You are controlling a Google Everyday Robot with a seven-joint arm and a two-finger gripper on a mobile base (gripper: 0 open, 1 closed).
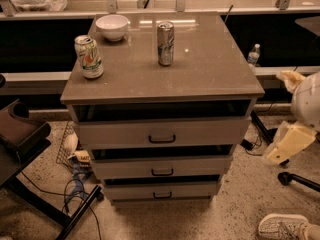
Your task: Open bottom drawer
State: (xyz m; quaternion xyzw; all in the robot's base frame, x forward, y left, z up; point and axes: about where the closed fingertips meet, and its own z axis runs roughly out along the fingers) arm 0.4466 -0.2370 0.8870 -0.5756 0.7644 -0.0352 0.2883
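The grey-beige cabinet (pixel 165 79) has three stacked drawers. The bottom drawer (pixel 190 190) is the narrowest, just above the floor, with a small dark bar handle (pixel 162 195). Its front sits nearly flush and looks closed. The middle drawer (pixel 200 167) and the top drawer (pixel 210 132) lie above it. My cream-coloured arm and gripper (pixel 289 143) hang at the right edge, beside the cabinet at a little above cabinet-top height. The gripper is well right of the handle and touches nothing.
On the cabinet top stand a white bowl (pixel 112 26), a green-white can (pixel 89 57) and a silver can (pixel 165 43). A dark chair (pixel 22 144) and cables (pixel 75 184) lie at the left. A shoe (pixel 285 226) and a chair base (pixel 300 180) are at the right.
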